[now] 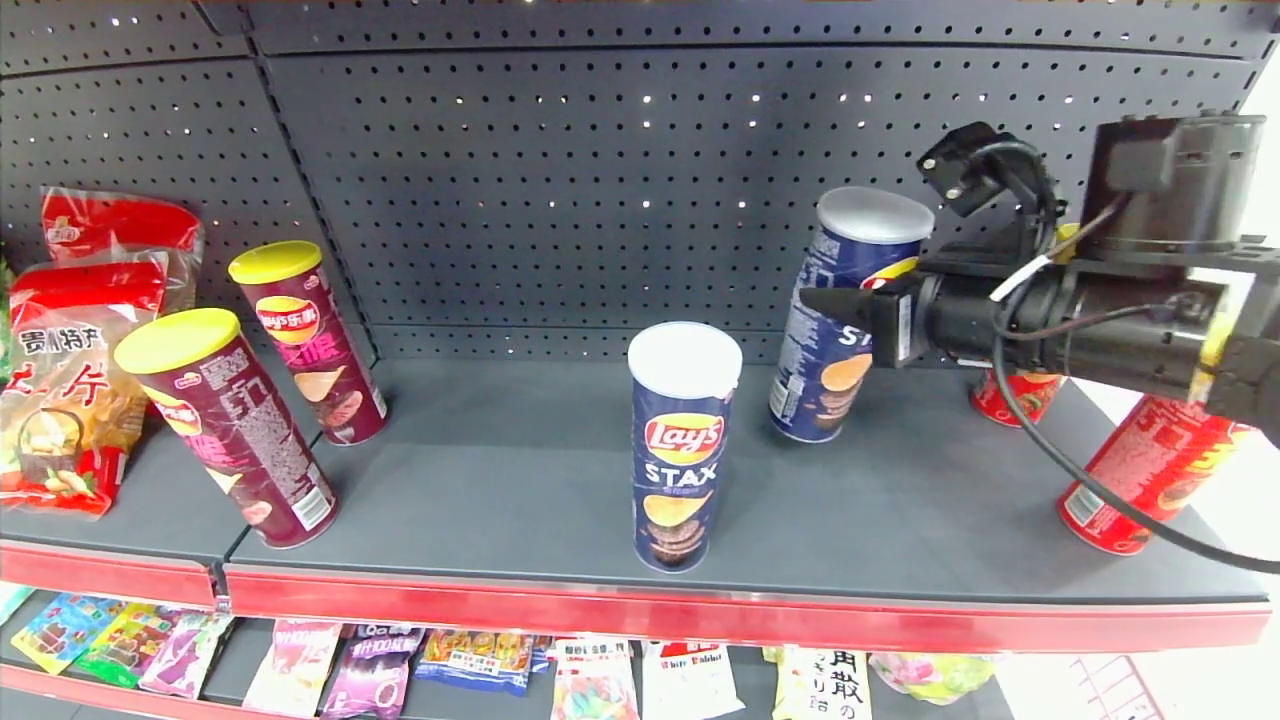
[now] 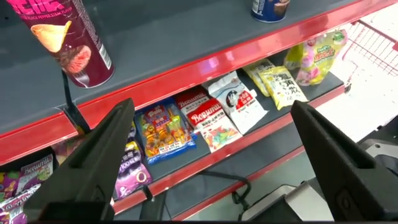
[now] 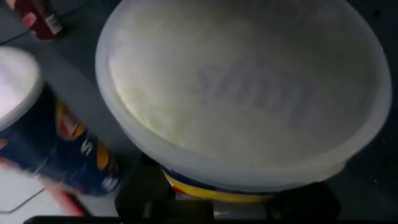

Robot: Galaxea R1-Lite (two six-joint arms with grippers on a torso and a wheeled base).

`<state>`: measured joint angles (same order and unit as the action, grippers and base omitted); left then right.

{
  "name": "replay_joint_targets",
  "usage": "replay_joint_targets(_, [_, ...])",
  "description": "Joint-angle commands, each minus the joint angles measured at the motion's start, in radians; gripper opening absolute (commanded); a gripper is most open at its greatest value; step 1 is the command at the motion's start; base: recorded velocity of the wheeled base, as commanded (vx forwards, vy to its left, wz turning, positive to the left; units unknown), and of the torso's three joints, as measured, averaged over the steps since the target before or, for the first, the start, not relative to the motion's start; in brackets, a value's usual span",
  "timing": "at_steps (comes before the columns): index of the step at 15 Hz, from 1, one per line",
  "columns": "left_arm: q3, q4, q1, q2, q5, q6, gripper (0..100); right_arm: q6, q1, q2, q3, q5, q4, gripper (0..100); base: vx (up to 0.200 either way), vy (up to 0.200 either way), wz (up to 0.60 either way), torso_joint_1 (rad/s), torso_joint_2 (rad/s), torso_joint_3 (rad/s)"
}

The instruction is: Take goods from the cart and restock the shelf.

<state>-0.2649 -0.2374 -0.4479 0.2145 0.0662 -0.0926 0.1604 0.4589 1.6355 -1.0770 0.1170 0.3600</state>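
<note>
Putting a blue chip can (image 1: pixel 845 330) onto the shelf (image 1: pixel 500 470) is the step in hand, I think. The right arm (image 1: pixel 1050 320) comes in from the side, and its jaws are clamped on the can around its upper part. The can is behind the standing blue can (image 1: pixel 684 445) and a little to that can's right, well apart from it. It looks tipped, with its white lid (image 3: pixel 249 93) leaning away from the standing blue can. Its bottom is very low over the shelf, but I cannot tell if it touches yet.

Two purple cans (image 1: pixel 235 425) stand far to the left of the standing blue can. Two red cans (image 1: pixel 1150 470) stand far to its right, past the held can.

The left jaws are spread wide with nothing between the fingers (image 2: pixel 99 162). They hang lower than the standing blue can, in front of the snack bags (image 2: pixel 205 124) on the shelf below.

Next, I think the held can needs to be stood up straight and set flat on the shelf. Only then should the jaws let go. If they let go while it is tipped, it could fall and roll into the red cans.
</note>
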Motion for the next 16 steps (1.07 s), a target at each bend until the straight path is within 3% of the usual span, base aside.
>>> replay_joint_targets(1, [0.0,0.0,0.0,0.011,0.001,0.001,100,0.001,0.006,0.125,-0.044,0.0,0.023,0,0.0,0.0,0.0,0.0,0.0,0.0])
replay_joint_targets(6, [0.001,0.0,0.0,0.022,0.001,0.001,100,-0.029,0.049,0.231,-0.17,-0.002,0.025,0,0.0,0.0,0.0,0.0,0.0,0.0])
replay_joint_targets(16, [0.006,0.0,0.0,0.028,0.001,0.002,100,-0.035,0.076,0.322,-0.245,-0.005,0.027,0,0.0,0.0,0.0,0.0,0.0,0.0])
